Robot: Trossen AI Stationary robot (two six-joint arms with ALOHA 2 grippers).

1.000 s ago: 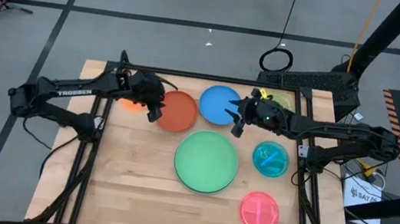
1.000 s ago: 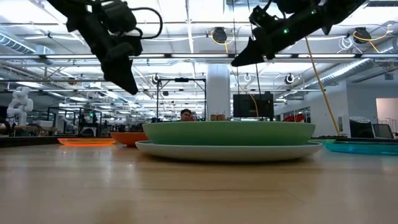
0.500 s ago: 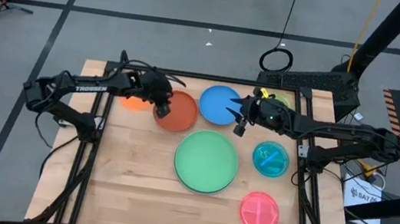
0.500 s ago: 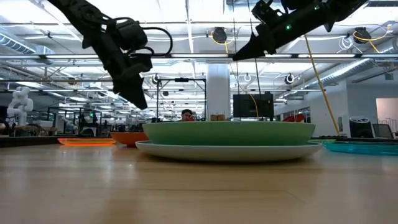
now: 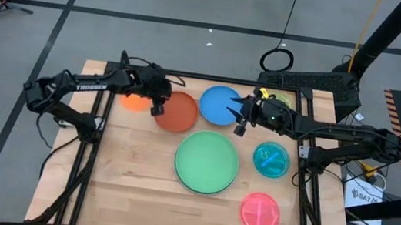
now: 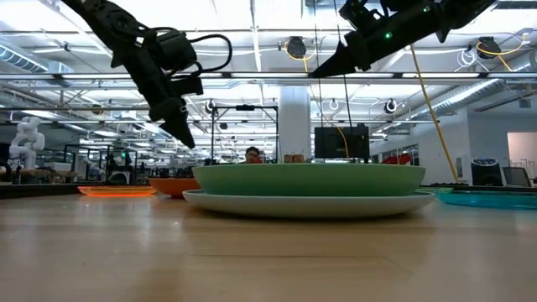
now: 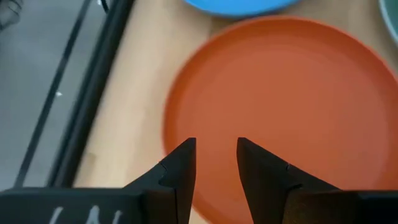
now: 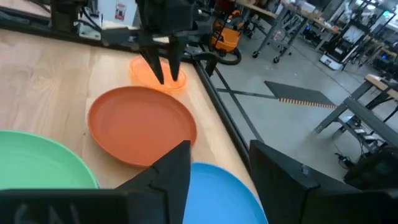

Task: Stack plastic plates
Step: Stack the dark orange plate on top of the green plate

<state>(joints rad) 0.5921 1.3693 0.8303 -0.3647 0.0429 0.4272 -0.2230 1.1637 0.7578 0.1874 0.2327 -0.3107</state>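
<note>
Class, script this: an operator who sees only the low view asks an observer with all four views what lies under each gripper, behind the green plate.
Operator: What is under the left gripper?
Observer: The left gripper hangs over the rust-red plate, at its edge, jaws slightly open.
Operator: And the right one?
Observer: The right gripper is above the rim of a blue plate, jaws open.
</note>
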